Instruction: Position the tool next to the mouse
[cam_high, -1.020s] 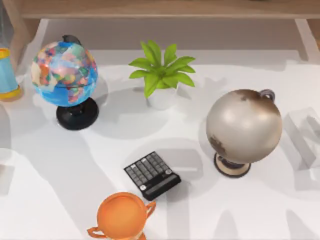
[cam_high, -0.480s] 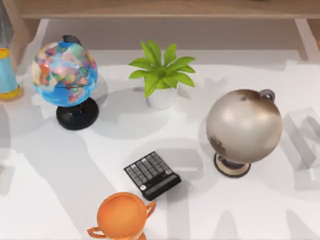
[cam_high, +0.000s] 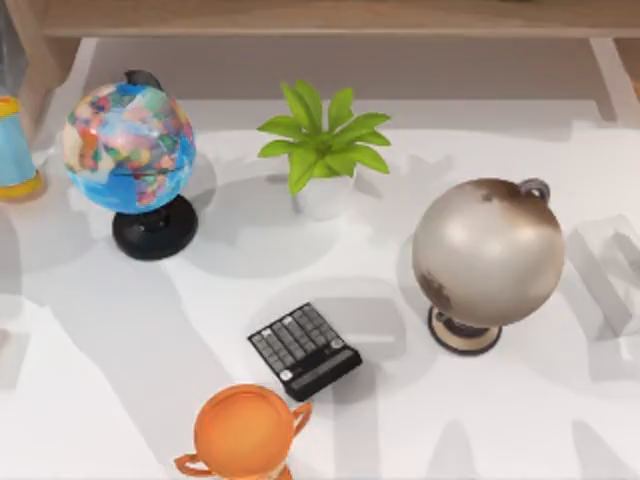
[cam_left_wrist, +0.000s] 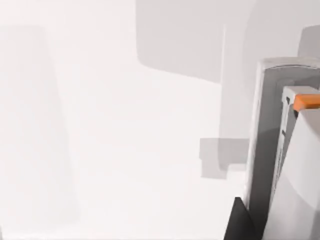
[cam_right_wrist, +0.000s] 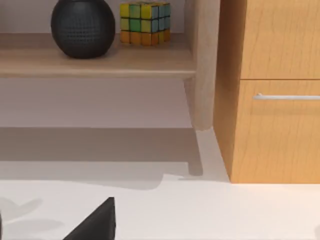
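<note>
White table (cam_high: 120, 400) fills the top view, and on it a black calculator (cam_high: 304, 350) lies near the middle, tilted. An orange trophy cup (cam_high: 243, 434) stands just in front of it at the near edge. A blue globe (cam_high: 128, 150) stands at the left, a grey globe (cam_high: 488, 255) at the right, and a green potted plant (cam_high: 325, 150) between them farther back.

From the left wrist, bare table surface appears beside a grey-and-white upright part with an orange tip (cam_left_wrist: 306, 101); whether the left pincer is spread or pressed together, I cannot tell.

From the right wrist, a wooden shelf (cam_right_wrist: 95, 65) carries a black round vase (cam_right_wrist: 83, 26) and a colour cube (cam_right_wrist: 145, 22), beside a wooden drawer cabinet (cam_right_wrist: 275, 90). The right pincer's state I cannot tell either.
</note>
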